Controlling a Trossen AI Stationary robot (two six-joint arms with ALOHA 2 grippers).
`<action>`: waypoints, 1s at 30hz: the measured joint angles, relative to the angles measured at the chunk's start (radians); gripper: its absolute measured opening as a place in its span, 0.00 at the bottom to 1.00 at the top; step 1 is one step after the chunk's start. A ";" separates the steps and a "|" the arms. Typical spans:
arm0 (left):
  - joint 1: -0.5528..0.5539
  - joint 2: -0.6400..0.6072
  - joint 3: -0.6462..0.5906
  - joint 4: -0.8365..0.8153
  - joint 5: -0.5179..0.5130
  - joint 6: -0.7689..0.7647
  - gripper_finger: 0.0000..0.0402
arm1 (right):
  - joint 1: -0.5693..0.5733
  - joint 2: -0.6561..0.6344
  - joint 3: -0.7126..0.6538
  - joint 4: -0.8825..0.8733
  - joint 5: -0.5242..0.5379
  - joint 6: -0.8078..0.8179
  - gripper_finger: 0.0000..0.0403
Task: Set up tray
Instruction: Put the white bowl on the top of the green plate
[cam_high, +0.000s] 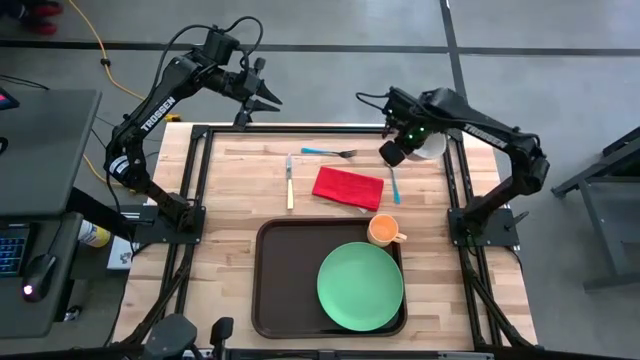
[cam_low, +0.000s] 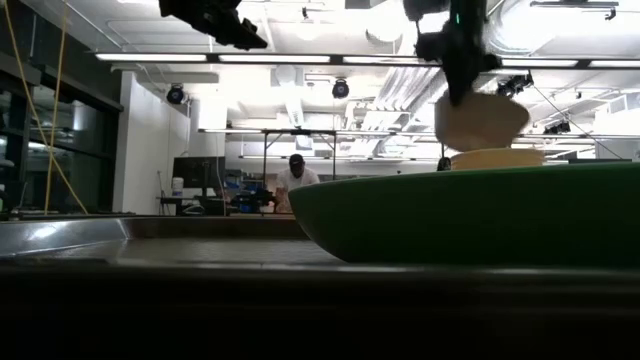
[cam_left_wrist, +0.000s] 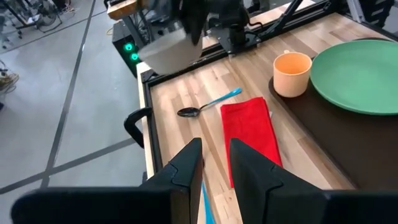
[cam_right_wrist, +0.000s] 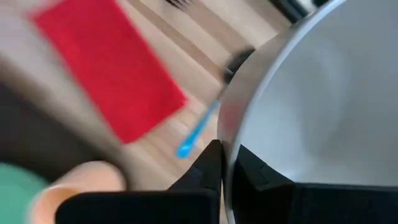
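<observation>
Black jointed arms (cam_high: 150, 110) with white TROSSEN lettering, looping cables, green lights.

The tray (cam_high: 268, 290) is a big dark brown rectangle with rounded corners and a raised rim, lying flat on the wooden table in the lower middle of the high view. A round green plate (cam_high: 360, 286) fills its right half, and an orange cup (cam_high: 384, 231) stands in its upper right corner. Its left half lies bare.
</observation>
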 joint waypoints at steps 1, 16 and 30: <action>0.000 0.000 0.000 0.000 -0.006 -0.003 0.28 | 0.022 0.000 0.047 -0.019 0.000 0.005 0.00; 0.000 0.000 0.000 0.078 -0.031 -0.119 0.28 | 0.575 -0.002 0.385 -0.050 -0.013 0.234 0.00; 0.000 0.000 0.000 0.115 -0.084 -0.274 0.28 | 1.055 0.106 0.385 0.099 0.072 0.487 0.00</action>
